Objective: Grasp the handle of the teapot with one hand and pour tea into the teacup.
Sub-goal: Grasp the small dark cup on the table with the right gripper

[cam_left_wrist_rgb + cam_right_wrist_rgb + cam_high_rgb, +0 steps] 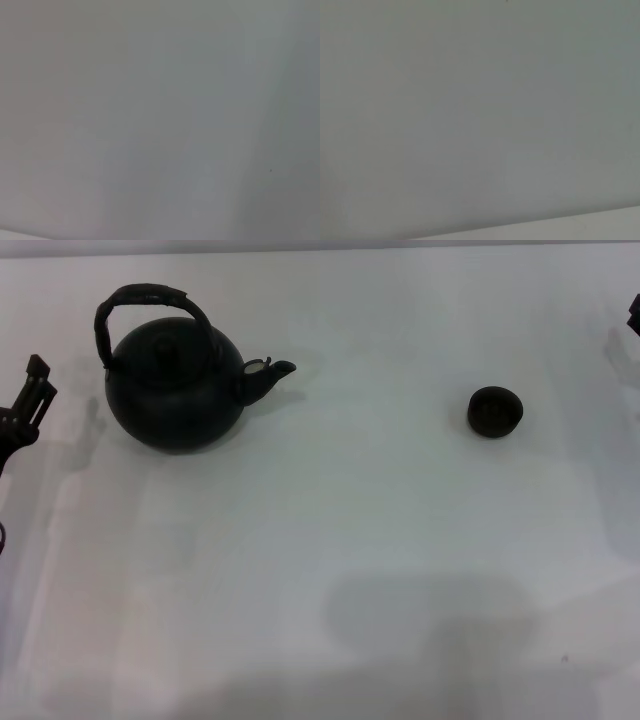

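The round matte black teapot [175, 385] stands upright at the back left of the white table, its short spout pointing right. Its arched hoop handle [150, 298] rises over the lid. The tiny dark teacup [495, 411] stands alone to the right, well apart from the teapot. My left gripper [30, 395] is at the far left edge, left of the teapot and not touching it. Only a dark sliver of my right gripper [634, 315] shows at the far right edge. Both wrist views show mostly plain grey wall, with a strip of white table at the bottom.
The white table [320, 560] fills the view. Soft shadows lie on it near the front. Nothing else stands on it.
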### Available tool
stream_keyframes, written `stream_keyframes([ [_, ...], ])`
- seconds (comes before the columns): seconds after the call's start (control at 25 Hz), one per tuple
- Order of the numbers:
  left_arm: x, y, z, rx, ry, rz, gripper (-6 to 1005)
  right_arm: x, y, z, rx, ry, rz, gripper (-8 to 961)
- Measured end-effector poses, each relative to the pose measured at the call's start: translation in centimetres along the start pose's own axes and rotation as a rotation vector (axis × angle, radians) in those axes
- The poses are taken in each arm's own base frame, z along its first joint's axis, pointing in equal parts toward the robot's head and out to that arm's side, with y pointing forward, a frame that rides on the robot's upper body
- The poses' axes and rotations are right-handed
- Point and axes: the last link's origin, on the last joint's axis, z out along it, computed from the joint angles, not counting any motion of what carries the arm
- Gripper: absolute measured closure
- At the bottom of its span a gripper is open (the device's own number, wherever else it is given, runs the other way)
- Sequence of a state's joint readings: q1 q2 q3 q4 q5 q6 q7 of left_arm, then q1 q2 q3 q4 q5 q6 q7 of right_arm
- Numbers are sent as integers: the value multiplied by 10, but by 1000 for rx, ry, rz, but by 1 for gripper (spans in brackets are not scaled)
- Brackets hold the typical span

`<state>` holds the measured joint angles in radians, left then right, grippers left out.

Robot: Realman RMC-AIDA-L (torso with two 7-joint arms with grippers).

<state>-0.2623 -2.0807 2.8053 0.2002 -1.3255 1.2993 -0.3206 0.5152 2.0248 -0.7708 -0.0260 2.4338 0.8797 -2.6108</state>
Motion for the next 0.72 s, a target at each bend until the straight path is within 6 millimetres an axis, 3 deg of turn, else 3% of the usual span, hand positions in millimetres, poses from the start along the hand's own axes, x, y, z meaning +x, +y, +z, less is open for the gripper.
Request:
stream_keyframes([
  [0.72,0,-2,-2,1,-3,11,109,-2,4,2,-16,-7,13,125],
])
